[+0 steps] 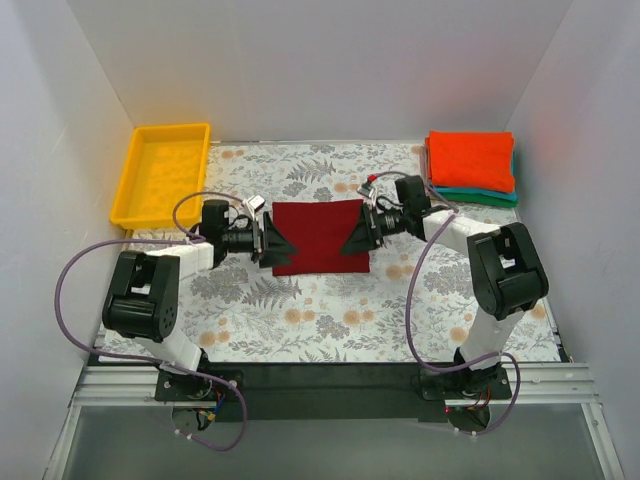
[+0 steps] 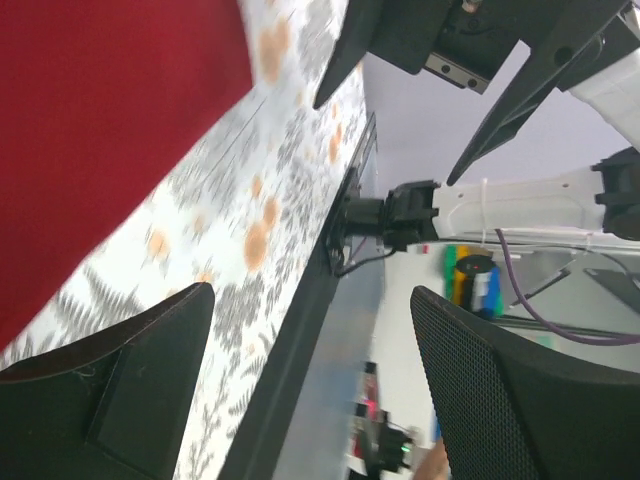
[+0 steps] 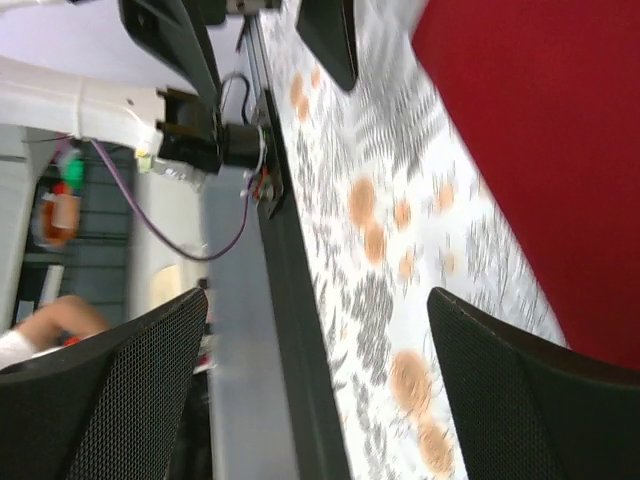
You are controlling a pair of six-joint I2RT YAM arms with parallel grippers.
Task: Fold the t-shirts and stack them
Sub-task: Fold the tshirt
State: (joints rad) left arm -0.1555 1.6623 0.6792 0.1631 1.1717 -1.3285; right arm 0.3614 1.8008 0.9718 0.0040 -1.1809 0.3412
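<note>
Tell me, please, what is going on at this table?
Both arms are working on the dark red t-shirt, which lies folded flat mid-table. The left gripper and right gripper sit open at its opposite side edges, gripping nothing. The orange t-shirt already lies folded on the teal t-shirt in the far right corner.

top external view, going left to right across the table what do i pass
yellow plastic tray → left hand → dark crimson red cloth t-shirt → right hand → bright orange-red folded t-shirt atop a teal green t-shirt
</note>
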